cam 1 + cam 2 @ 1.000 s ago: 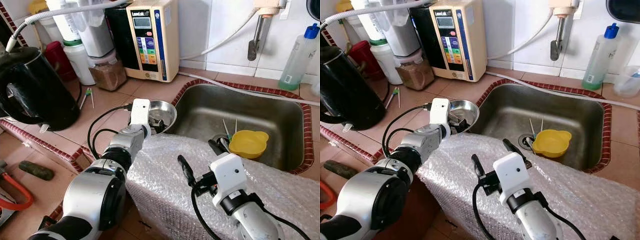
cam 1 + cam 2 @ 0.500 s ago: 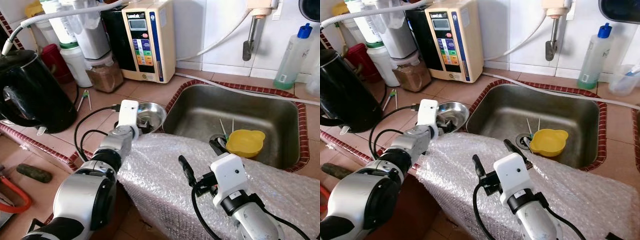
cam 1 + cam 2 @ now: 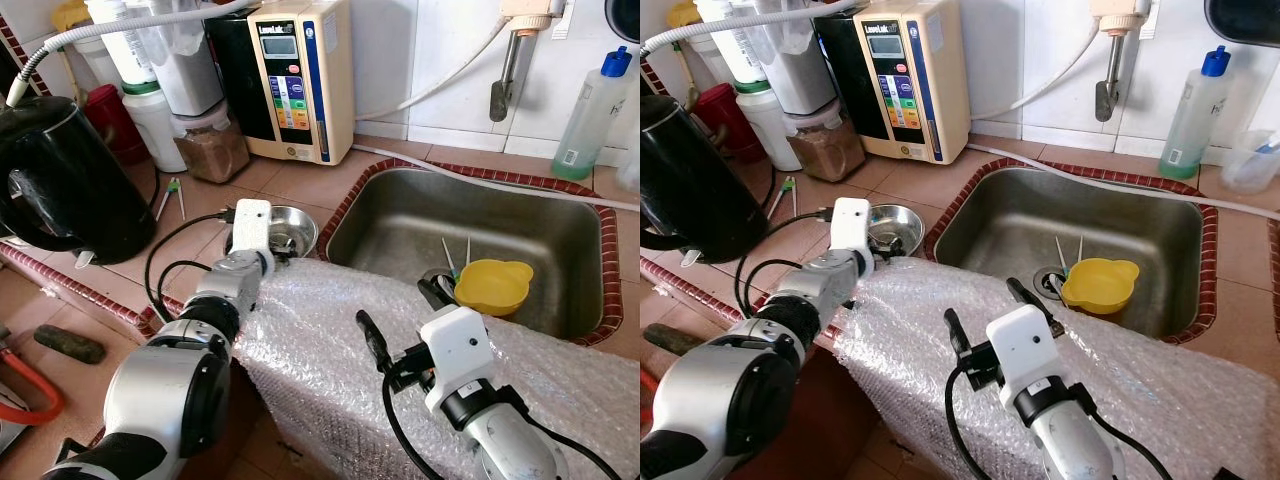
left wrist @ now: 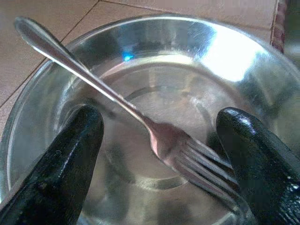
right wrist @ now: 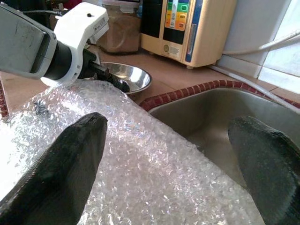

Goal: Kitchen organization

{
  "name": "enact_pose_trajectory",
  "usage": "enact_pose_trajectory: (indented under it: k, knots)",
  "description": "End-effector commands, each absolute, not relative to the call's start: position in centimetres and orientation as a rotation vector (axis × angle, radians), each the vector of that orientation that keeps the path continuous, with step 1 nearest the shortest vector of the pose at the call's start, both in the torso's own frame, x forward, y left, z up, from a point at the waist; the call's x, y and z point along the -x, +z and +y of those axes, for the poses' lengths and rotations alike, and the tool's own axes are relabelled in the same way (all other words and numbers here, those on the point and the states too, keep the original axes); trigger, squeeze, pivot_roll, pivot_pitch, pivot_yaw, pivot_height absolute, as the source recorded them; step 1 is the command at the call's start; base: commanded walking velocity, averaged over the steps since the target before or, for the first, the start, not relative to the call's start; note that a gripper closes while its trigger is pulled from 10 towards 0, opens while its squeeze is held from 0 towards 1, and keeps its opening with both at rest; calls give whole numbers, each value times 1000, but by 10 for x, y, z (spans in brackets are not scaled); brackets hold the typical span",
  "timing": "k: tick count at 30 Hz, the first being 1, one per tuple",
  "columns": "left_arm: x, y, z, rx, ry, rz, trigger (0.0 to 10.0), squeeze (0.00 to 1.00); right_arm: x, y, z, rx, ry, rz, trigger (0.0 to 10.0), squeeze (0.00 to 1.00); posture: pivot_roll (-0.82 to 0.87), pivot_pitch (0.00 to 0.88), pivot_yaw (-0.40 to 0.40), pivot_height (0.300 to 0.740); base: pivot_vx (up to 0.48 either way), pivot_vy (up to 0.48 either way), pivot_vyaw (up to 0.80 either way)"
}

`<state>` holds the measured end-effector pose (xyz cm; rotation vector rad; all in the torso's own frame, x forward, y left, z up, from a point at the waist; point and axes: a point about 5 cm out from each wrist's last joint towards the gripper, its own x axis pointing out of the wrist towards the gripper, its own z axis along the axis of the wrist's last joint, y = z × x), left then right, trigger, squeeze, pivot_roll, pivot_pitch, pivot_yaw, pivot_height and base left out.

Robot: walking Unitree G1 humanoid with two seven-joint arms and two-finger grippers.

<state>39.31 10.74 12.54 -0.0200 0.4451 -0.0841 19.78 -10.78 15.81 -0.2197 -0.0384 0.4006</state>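
Right hand (image 3: 400, 322) hung spread over the bubble wrap (image 3: 330, 350) draped on the bench (image 3: 300, 180) edge, holding nothing, probably just parked. Left hand (image 4: 159, 154) was spread inside the steel bowl (image 3: 292, 228), fingers either side of the fork (image 4: 159, 136), looking set to pinch it. Further off, sink (image 3: 420, 225) held a yellow bowl (image 3: 493, 286).

Head stereo pair looks forward and down from above the counter, sharing sink (image 3: 480, 240) and steel bowl (image 3: 890, 222). Left wrist camera looks close into the bowl; right wrist camera faces leftward over bubble wrap (image 5: 154, 178) toward it.
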Motion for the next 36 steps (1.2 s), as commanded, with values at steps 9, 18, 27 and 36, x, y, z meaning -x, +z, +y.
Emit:
enact_pose_trajectory:
  k: [9,18,27,36]
  knots:
    - [-393,125,119,88,101,450,10000,0,-198,156,-102,206,410,-31,10000,361,-124,12,175,740,0,0,0]
    - [-390,117,119,140,107,491,0,0,-199,156,-102,206,410,-31,10000,361,-124,11,176,740,0,0,0]
    - [-385,107,119,123,116,520,0,0,-198,155,-101,208,413,-29,10000,361,-125,13,180,740,0,0,0]
    - [-380,98,122,78,109,543,0,0,-198,154,-100,212,411,-26,10000,361,-124,11,188,740,0,0,0]
